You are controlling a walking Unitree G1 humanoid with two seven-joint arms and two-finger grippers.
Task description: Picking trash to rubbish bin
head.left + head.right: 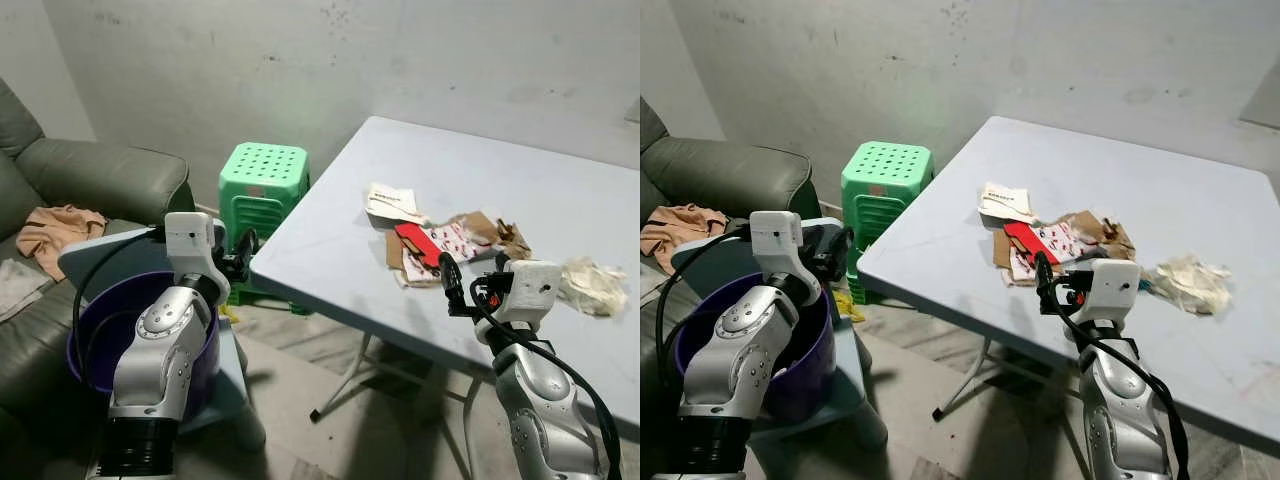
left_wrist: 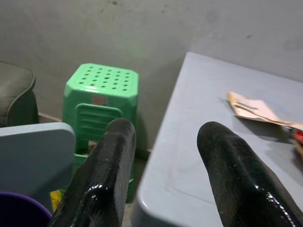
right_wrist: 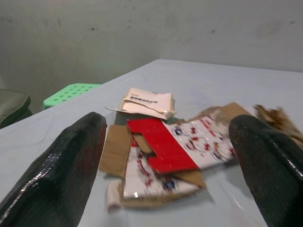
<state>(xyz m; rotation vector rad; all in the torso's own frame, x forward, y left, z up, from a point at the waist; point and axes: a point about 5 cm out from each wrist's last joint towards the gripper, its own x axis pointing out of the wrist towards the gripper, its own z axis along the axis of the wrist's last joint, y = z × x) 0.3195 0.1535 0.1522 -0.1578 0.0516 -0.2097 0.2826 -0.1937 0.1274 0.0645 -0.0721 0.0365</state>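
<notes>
Right gripper (image 3: pixel 165 156) (jaws wide, empty) faces trash (image 1: pixel 430 250) at 12 o'clock; left gripper (image 2: pixel 163 175), jaws narrower, beside bin (image 1: pixel 95 320).

Bare grey wall (image 1: pixel 300 60), green plastic stool (image 1: pixel 262 185), dark sofa (image 1: pixel 90 175), concrete floor (image 1: pixel 330 440).

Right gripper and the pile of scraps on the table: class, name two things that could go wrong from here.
The open right gripper faces loosely overlapping cardboard scraps; it may lift one piece and scatter others. The purple bin sits beside the left gripper, so carried trash could drop onto the floor.
</notes>
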